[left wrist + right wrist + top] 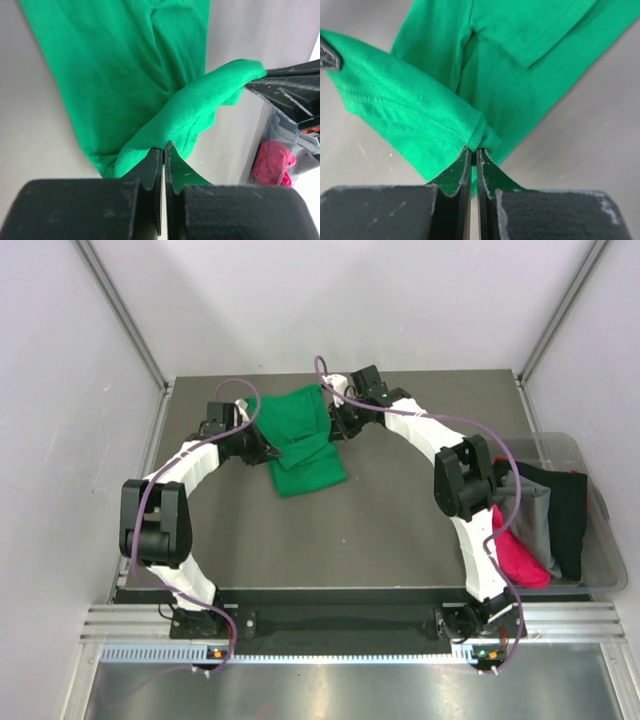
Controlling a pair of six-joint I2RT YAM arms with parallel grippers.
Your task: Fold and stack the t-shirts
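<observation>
A bright green t-shirt (300,440) lies partly folded at the back middle of the dark table. My left gripper (268,452) is at its left edge and is shut on a fold of the green fabric (190,107), pinched at the fingertips of the left gripper (164,146). On the shirt's right side, my right gripper (335,425) is shut on a hemmed edge (420,115), which bunches just ahead of the right gripper's tips (474,148). Between the two grippers a lifted strip of shirt spans above the flat part (530,60).
A clear plastic bin (610,540) stands at the table's right edge. It holds a magenta-pink t-shirt (520,555), a black one (570,510) and a grey one (535,515). White walls enclose the table (380,530) on three sides.
</observation>
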